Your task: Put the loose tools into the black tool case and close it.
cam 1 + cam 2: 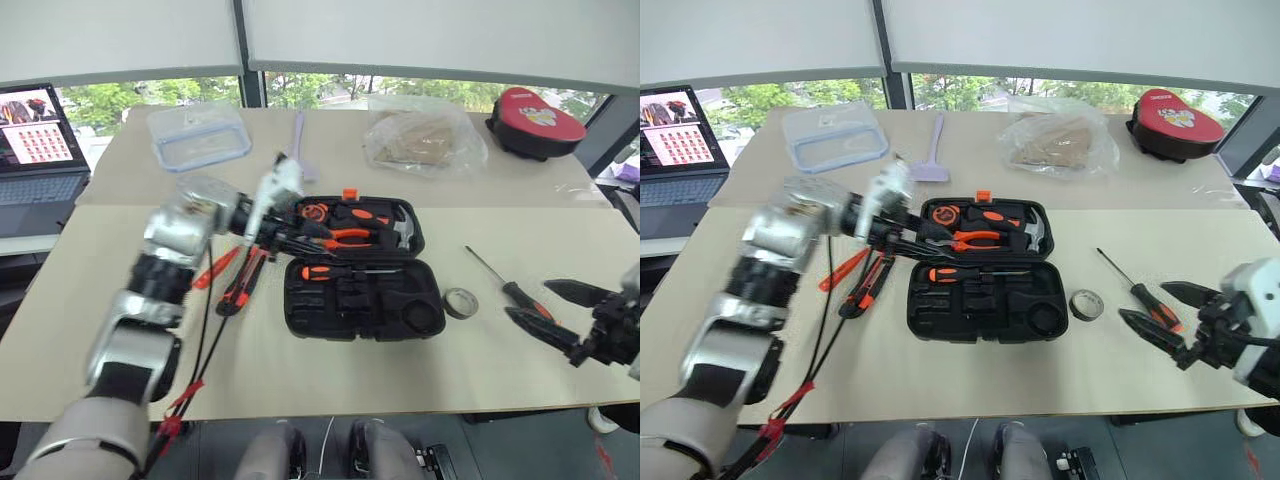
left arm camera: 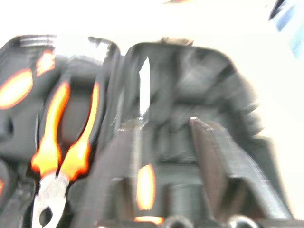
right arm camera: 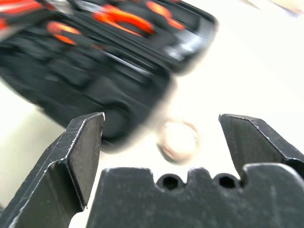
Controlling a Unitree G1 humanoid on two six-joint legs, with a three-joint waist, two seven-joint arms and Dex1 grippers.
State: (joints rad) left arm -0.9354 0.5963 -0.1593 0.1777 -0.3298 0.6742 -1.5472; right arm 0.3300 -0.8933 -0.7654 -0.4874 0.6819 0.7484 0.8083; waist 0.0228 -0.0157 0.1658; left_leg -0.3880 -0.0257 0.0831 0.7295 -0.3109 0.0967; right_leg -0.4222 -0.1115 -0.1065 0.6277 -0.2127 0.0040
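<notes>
The black tool case lies open at the table's middle, with pliers and a hammer in its far half and one orange-black screwdriver in its near half. My left gripper hovers over the case's left edge, fingers apart with nothing between them. Just left of the case lie the utility knife and the small orange tester. To the case's right sit the tape roll and a second long screwdriver. My right gripper stands open at that screwdriver's handle.
At the back of the table are a clear lidded container, a lilac spatula, a crumpled plastic bag and a red-topped case. A laptop stands far left. Red and black cables hang from my left arm.
</notes>
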